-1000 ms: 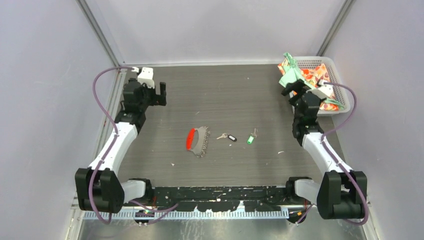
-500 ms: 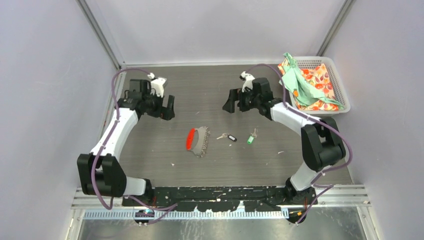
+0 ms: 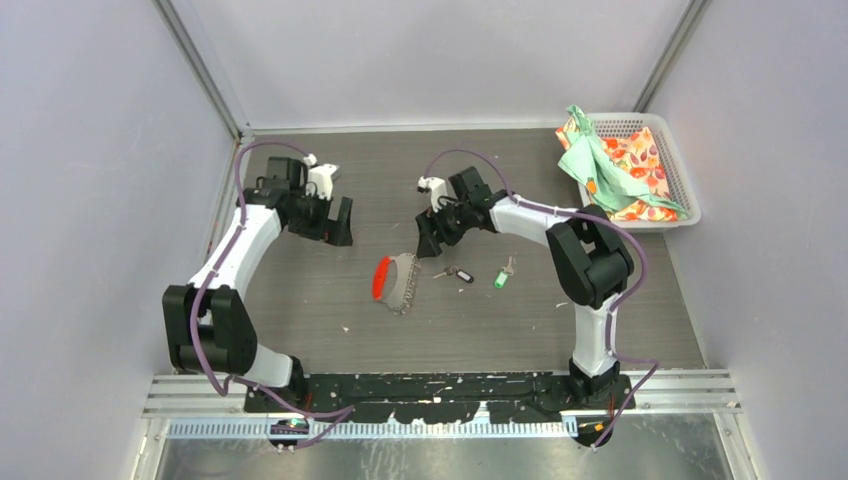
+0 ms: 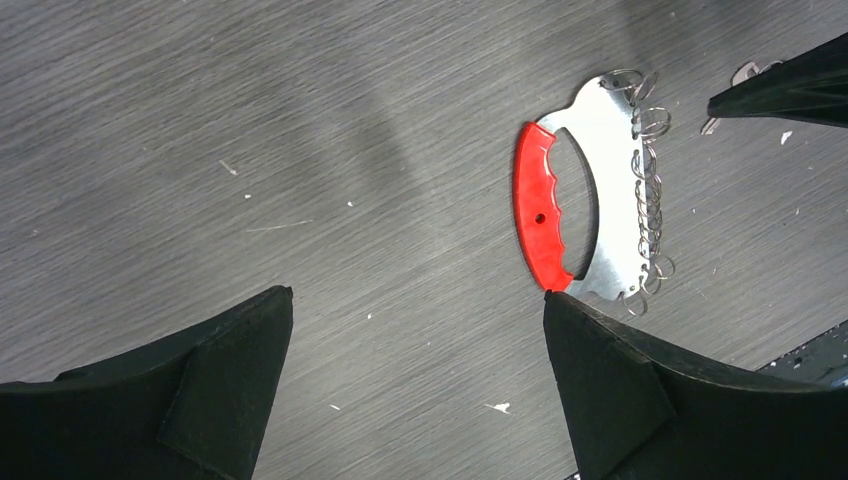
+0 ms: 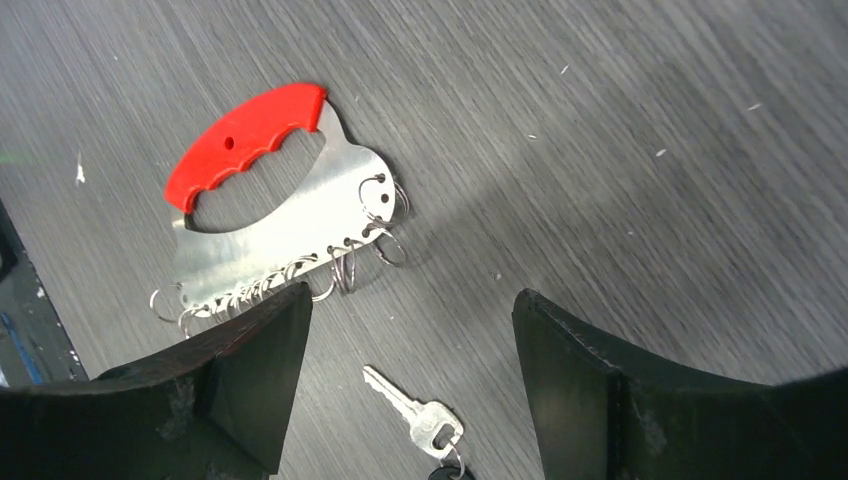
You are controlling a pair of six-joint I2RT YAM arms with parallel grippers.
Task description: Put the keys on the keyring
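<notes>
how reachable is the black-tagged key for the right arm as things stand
Probably yes: the right gripper hangs open close over the black-tagged key, with nothing lying on it. The keyring lies beside it, apart, so the way looks free.

Top view: light is falling even and diffuse from above; only faint, soft shadows are showing on the table. Left wrist: keyring plate is glaring near-white, surface detail washing out; a broad soft shadow band is crossing the tabletop grain. Left fingers and right fingers are rendering flat black w/ no detail. Right wrist: far bkgd is going slightly soft.
</notes>
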